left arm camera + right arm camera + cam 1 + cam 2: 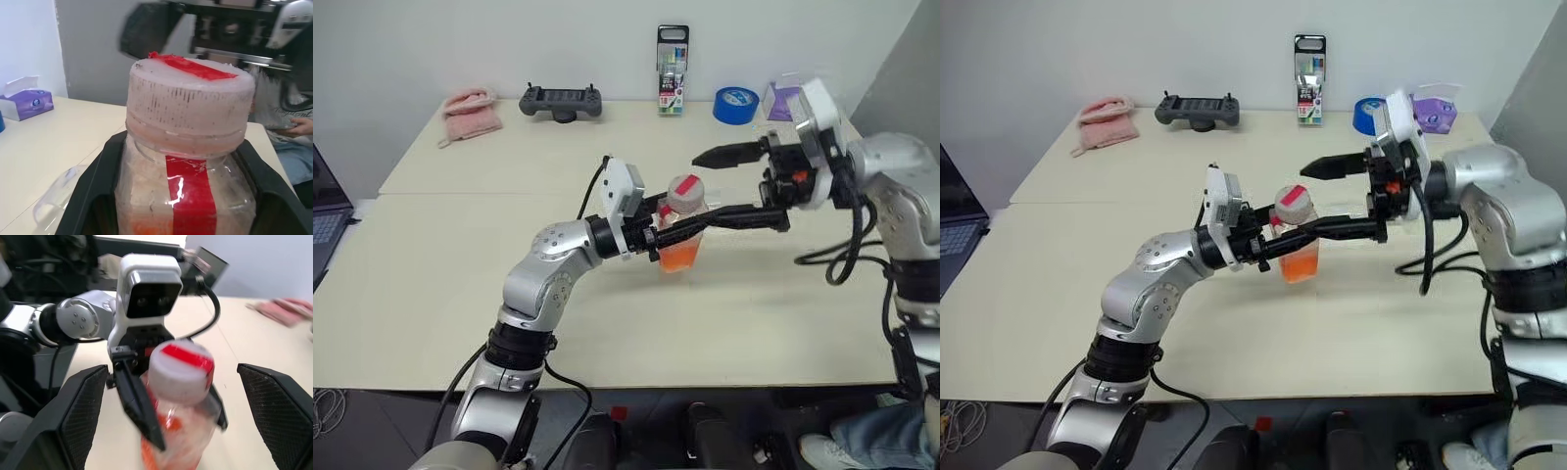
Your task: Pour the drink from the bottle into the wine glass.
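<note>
The bottle [683,233] is gripped around its body by the left claw [677,233] and is held upright above the middle of the desk [460,284], clear of the surface. Its cap [685,192], whitish with a red strip across the top, is in place. The drink [681,257] is seen as an orange band in the lower part of the bottle, below the black fingers [93,196] clamped on either side. The right claw [729,186] is opened wide and is pointed toward the bottle from the right, with one finger level with the cap and the other reaching the bottle's body lower down; whether the bottle is touched by it cannot be told. In the right wrist view the cap is seen between the two spread fingers [80,413], apart from both. Along the far edge of the desk a pink cloth [470,114], a black controller [560,101], a marker pack [673,70], a blue tape roll [735,104] and a purple tissue box [782,101] are laid out.
</note>
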Motion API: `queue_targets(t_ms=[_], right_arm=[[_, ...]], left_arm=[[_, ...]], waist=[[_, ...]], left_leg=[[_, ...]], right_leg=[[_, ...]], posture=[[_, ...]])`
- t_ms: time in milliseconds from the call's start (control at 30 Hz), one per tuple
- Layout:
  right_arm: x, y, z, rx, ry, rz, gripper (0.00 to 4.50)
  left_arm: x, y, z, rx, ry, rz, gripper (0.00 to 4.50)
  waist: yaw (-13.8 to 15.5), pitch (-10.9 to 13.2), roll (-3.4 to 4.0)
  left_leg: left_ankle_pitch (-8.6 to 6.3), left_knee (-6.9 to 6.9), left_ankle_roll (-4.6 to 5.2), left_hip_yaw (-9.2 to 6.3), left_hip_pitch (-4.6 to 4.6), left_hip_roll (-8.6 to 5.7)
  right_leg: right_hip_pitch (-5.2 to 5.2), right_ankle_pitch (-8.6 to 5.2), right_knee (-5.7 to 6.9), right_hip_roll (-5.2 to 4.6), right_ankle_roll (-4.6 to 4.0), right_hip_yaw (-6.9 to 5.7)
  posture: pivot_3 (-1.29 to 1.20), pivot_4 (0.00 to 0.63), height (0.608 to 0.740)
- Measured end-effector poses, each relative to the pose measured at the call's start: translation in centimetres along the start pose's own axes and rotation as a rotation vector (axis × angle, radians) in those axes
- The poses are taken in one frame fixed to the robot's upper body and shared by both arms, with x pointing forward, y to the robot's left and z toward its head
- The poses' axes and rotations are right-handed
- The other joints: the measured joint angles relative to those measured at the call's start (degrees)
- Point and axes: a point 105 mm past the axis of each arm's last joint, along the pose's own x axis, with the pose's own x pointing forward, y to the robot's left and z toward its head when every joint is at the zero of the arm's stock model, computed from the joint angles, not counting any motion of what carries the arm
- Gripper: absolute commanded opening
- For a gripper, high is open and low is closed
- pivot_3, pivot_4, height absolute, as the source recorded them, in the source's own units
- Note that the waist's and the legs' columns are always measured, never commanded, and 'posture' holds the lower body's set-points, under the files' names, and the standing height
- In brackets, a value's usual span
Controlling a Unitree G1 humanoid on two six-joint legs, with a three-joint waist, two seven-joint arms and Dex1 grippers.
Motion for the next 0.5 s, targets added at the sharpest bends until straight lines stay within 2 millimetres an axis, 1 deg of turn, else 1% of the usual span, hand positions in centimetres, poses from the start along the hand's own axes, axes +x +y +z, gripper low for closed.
queue_targets(t_ms=[67, 133, 200, 300, 433, 500], right_arm=[[-0.2, 0.4, 0.4, -0.009, 0.004, -0.075, 4.50], [0.2, 0.1, 1.2, -0.015, -0.031, -0.196, 4.50], [0.8, 0.0, 1.7, -0.004, -0.058, -0.305, 4.50], [1.5, 0.5, 1.2, 0.029, -0.051, -0.392, 4.50], [3.2, 1.3, -0.1, 0.123, -0.080, -0.547, 4.50], [3.2, 1.0, -0.2, 0.118, -0.067, -0.647, 4.50]], left_arm=[[0.0, 0.4, -0.3, 0.000, 0.002, 0.014, 2.14], [0.0, 0.8, -0.6, -0.008, 0.008, 0.028, 2.14], [0.3, 0.8, -0.6, -0.009, 0.000, 0.023, 2.14], [0.3, 1.1, -0.9, -0.016, 0.004, 0.026, 2.14], [0.6, 1.4, -1.3, -0.023, 0.004, 0.025, 2.14], [0.6, 1.5, -1.4, -0.022, 0.004, 0.024, 2.14]], waist=[[-0.03, 0.00, 0.00], [-0.27, 0.00, 0.00], [-0.26, 0.00, 0.00], [-0.18, 0.00, 0.00], [-0.22, -0.01, 0.00], [-0.22, -0.01, 0.00]], left_leg=[[0.00, 0.00, 0.00, 0.01, 0.05, 0.00], [0.01, 0.02, -0.01, 0.08, 0.09, -0.02], [0.02, 0.02, -0.02, 0.03, 0.11, 0.00], [0.02, 0.01, -0.01, 0.02, 0.10, -0.01], [0.02, 0.00, -0.02, 0.02, 0.04, 0.00], [0.03, 0.01, -0.03, 0.01, 0.04, 0.01]], right_leg=[[0.04, 0.00, 0.00, 0.03, 0.00, 0.00], [0.04, 0.00, 0.01, 0.14, 0.00, 0.03], [0.05, 0.00, 0.04, 0.22, -0.01, 0.01], [0.05, 0.00, 0.05, 0.23, -0.02, 0.01], [-0.02, 0.00, 0.09, 0.20, -0.02, 0.06], [-0.01, 0.00, 0.07, 0.17, -0.02, 0.06]], posture=[[0.00, 0.150, 0.740], [0.00, 0.150, 0.740], [0.00, 0.150, 0.740], [0.00, 0.150, 0.740], [0.00, 0.150, 0.740], [0.00, 0.150, 0.740]])
